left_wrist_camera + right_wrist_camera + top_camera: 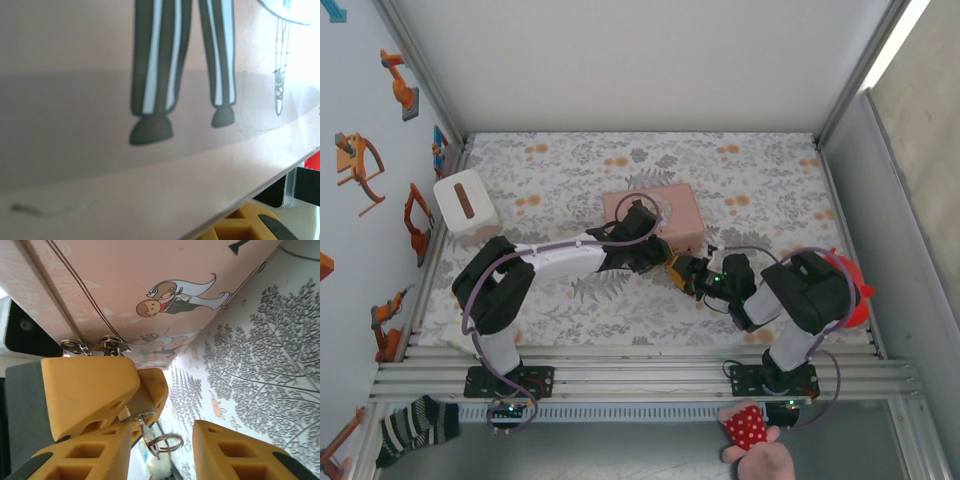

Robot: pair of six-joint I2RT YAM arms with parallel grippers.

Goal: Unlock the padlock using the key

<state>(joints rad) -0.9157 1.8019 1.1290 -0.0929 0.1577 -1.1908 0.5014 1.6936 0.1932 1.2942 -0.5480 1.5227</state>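
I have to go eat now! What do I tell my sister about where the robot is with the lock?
Left gripper: shut on what looks like the padlock, next to the pink box.
Right gripper: open, one finger each side of the key ring.
Key: sticks out under the padlock, seemingly inserted.
Done: key in, it seems.
To do: grip the key, turn it, pull the padlock open.

Near the frame's centre, the left gripper [658, 262] and the right gripper [684, 275] met just below the pink box [670, 203]. A white tissue box [465, 203] sat at the left, and a striped sock [415, 428] lay lower left.
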